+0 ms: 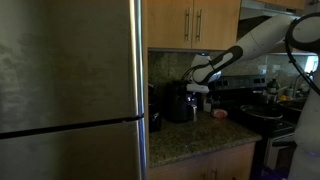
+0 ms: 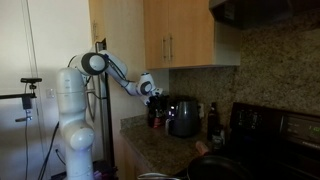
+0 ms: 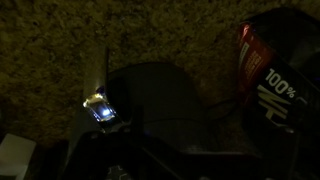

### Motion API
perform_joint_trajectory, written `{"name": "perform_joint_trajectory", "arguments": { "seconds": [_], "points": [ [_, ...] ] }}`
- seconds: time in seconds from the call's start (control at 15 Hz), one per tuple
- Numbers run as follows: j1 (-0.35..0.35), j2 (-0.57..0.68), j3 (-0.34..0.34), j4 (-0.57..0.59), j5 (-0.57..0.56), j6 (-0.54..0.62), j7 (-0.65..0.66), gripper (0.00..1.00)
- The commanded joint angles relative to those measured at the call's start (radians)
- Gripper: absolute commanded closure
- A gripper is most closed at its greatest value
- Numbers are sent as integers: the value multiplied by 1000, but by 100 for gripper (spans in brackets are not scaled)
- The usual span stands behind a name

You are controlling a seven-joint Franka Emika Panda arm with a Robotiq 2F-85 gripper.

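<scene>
Bearing an air fryer (image 1: 180, 103), speckled granite counter (image 1: 205, 140) beneath wooden cabinets (image 1: 195, 22).

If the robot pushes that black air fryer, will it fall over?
Probably not: the air fryer looks squat on the counter, so it would likely slide. It looks bulky, so probably heavy. Pushed near its top, it might tip.

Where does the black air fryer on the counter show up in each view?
Exterior view: black air fryer at centre, on the counter right of the fridge, under the gripper.
Exterior view: right of centre, below the wood cabinets, beside the gripper.
Wrist view: dark rounded shape at centre, dimly lit.
Shared landmark: the speckled granite backsplash behind it.
</scene>
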Motion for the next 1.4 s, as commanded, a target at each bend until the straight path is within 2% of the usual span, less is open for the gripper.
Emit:
{"name": "perform_joint_trajectory", "arguments": {
  "seconds": [0.0, 0.07, 0.2, 0.27, 0.4, 0.6, 0.67, 0.87, 1.13, 1.33],
  "points": [
    [-7, 0, 6, 0, 3, -1, -4, 0],
    [-7, 0, 6, 0, 3, -1, -4, 0],
    [-15, 5, 0, 8, -80, 9, -16, 0],
    [-22, 6, -4, 10, -172, 17, -7, 0],
    [-31, 11, -11, 22, -279, 23, -24, 0],
    [-38, 13, -15, 28, -373, 39, 20, 0],
    [-30, 0, -10, 17, -315, 12, 2, 0],
    [-33, 0, -12, 20, -344, 16, 9, 0],
    [-21, -8, -2, 28, -223, -94, -34, 0],
    [-18, -9, 3, 39, -197, -153, 5, 0]
  ]
}}
